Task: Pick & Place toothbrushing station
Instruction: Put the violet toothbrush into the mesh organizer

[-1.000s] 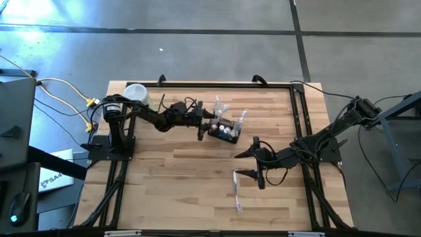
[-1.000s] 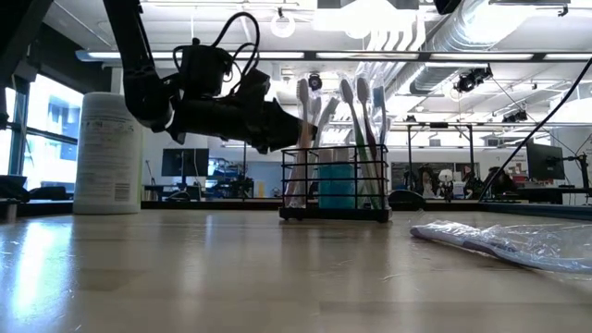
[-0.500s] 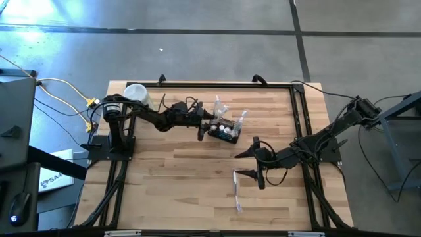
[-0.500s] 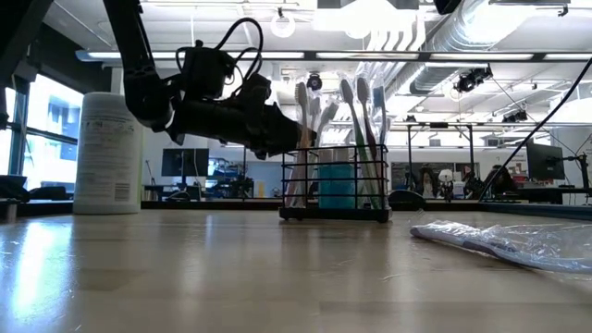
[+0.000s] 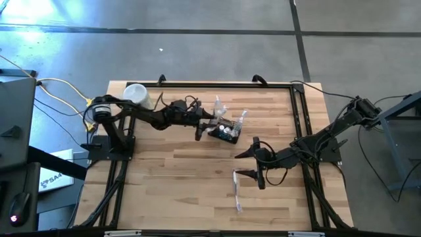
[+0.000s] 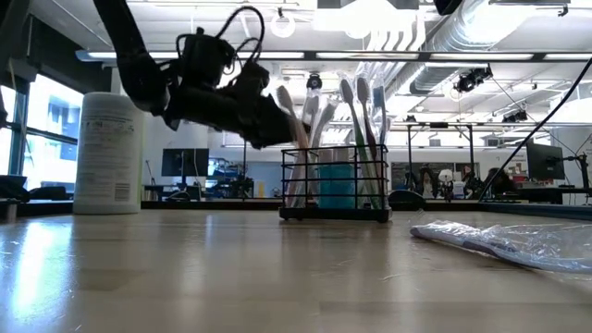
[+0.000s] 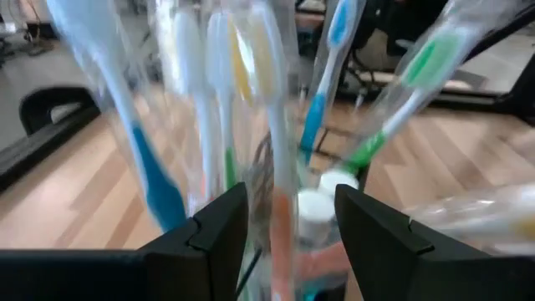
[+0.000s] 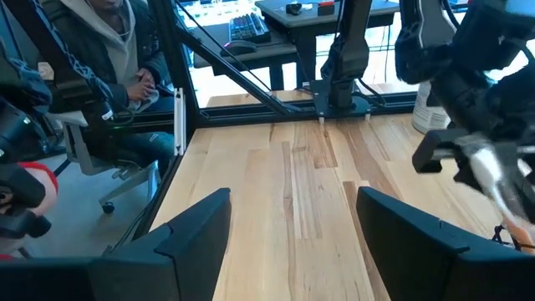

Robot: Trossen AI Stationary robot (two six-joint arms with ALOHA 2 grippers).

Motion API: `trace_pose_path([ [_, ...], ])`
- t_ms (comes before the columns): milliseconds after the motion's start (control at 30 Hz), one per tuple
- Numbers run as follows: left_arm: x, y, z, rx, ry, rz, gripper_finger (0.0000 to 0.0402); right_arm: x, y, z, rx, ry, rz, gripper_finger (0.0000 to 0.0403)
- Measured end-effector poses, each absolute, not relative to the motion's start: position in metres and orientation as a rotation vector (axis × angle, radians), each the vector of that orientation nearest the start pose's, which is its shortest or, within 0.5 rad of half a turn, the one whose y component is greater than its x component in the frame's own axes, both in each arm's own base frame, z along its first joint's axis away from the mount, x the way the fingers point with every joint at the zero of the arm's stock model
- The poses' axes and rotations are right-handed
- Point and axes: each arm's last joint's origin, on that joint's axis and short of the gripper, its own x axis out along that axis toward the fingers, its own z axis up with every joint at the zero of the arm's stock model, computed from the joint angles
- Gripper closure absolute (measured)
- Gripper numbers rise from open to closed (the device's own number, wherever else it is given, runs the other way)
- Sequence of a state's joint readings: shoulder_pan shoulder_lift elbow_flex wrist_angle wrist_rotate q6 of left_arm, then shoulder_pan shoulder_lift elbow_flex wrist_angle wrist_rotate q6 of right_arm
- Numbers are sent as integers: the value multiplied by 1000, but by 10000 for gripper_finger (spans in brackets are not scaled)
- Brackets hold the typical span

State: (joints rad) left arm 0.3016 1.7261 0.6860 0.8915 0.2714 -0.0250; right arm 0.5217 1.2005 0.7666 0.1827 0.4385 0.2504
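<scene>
Wire-mesh caddy (image 5: 224, 133): I am seeing one.
White cylindrical container (image 5: 136, 94): I am counting one.
Wrapped toothbrush (image 5: 236, 191) lying loose on the table: I am seeing one.
Toothbrushes (image 6: 356, 139) standing in the caddy: I am counting several, exact number unclear.

Blurred toothbrushes (image 7: 251, 109) between left end effector (image 7: 288, 230) fingers.

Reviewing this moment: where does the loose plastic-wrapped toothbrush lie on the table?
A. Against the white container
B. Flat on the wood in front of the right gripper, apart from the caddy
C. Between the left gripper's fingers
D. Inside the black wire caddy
B: the high view shows the wrapped toothbrush flat on the table just by the open right gripper, well away from the caddy and the white container.
</scene>
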Motion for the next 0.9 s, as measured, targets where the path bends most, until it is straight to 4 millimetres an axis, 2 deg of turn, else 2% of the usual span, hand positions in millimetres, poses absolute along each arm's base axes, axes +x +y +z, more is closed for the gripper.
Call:
trace_pose_path([
  [100,316,90,175,-65,141,25,222,234,120,278,133,231,54,150],
  [433,313,90,177,-56,185,61,222,234,120,278,133,231,54,150],
  [667,305,89,202,-4,125,111,222,234,120,277,132,234,54,150],
  [900,285,85,240,36,65,171,222,234,120,275,110,258,57,150],
])
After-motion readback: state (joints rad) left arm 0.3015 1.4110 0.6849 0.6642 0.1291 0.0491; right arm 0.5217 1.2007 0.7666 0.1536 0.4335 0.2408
